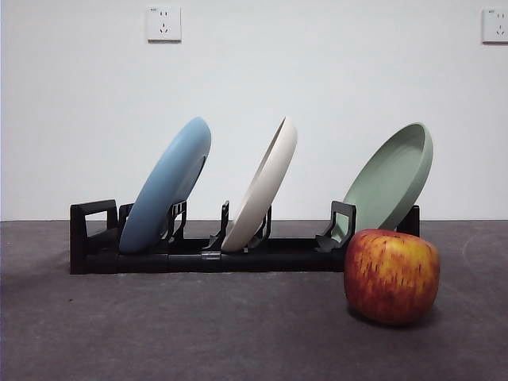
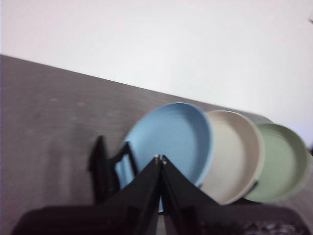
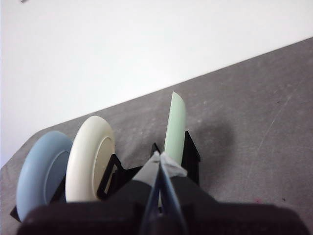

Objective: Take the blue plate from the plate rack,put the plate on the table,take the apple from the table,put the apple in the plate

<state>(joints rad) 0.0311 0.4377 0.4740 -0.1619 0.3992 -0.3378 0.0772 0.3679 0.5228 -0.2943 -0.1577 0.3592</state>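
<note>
On the plate rack [image 1: 198, 258], the blue plate [image 1: 167, 184] is sitting tilted in the end slot, w/ a cream plate [image 1: 262, 184] and a green plate [image 1: 390, 179] beside it, so 0 of 4 steps look done. Apple [image 1: 391, 276] is resting on the worktop [image 1: 159, 333] just in front of the rack's green end. Left hand [image 2: 160, 158] is held level, back from the blue plate, right hand [image 3: 159, 159] near the green one, both w/ tips together, holding nothing. No readable writing showing anywhere.

The dark grey table [image 1: 159, 333] carries the plate rack [image 1: 198, 255]; the apple [image 1: 391, 275] beside it.
</note>
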